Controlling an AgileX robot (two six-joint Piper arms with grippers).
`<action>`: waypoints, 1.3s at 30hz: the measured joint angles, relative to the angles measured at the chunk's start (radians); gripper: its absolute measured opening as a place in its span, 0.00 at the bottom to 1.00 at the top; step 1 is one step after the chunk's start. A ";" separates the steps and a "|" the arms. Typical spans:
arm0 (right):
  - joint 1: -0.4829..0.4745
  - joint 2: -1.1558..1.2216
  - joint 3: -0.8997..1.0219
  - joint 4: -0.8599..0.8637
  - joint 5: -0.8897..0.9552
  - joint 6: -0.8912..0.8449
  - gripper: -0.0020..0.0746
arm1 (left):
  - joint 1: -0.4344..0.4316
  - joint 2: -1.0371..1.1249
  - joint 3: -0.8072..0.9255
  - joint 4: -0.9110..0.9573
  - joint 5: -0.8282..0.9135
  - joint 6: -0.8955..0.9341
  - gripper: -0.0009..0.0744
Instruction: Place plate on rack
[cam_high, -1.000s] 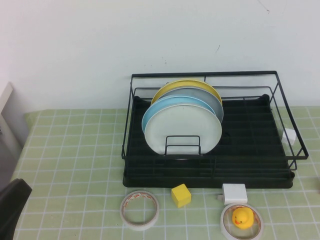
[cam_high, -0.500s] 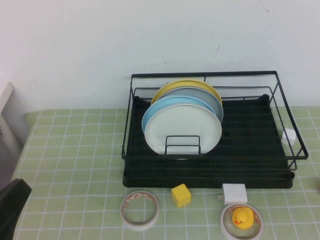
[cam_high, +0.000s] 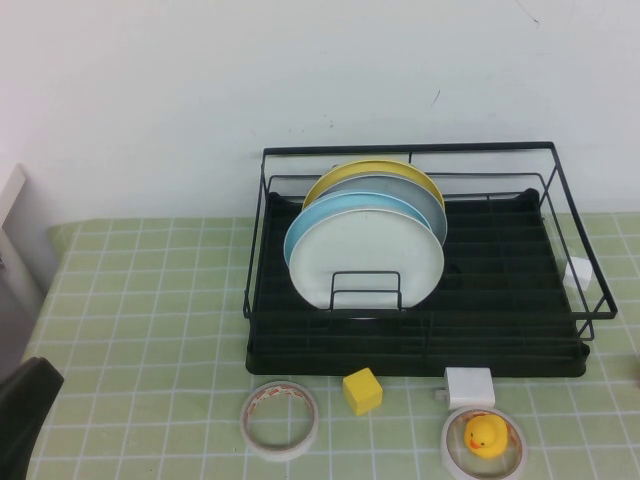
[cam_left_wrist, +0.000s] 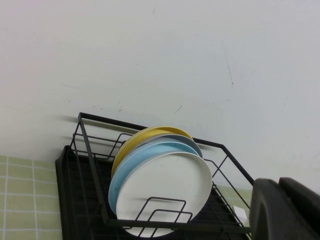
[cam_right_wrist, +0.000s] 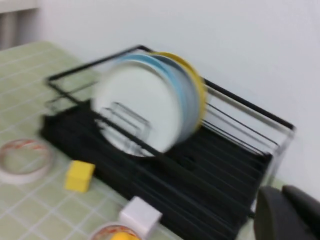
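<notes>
The plain white plate stands upright in the black wire rack, at the front of a row of plates. It also shows in the left wrist view and the right wrist view. Behind it stand a light blue plate, a grey plate and a yellow plate. My left gripper is at the table's near left corner, far from the rack, shut and empty. My right gripper is shut and empty, off the rack's right end, outside the high view.
In front of the rack lie a tape roll, a yellow cube, a white box and a rubber duck inside a second tape roll. A small white item sits by the rack's right side.
</notes>
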 joint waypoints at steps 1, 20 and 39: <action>0.000 -0.008 0.032 -0.027 -0.035 0.034 0.04 | 0.000 0.000 0.000 0.000 0.000 0.000 0.01; -0.401 -0.222 0.357 -0.349 -0.076 0.524 0.03 | 0.000 0.000 0.000 0.000 0.012 0.000 0.01; -0.250 -0.222 0.360 -0.415 -0.088 0.804 0.03 | 0.000 0.000 0.000 0.000 0.016 -0.004 0.01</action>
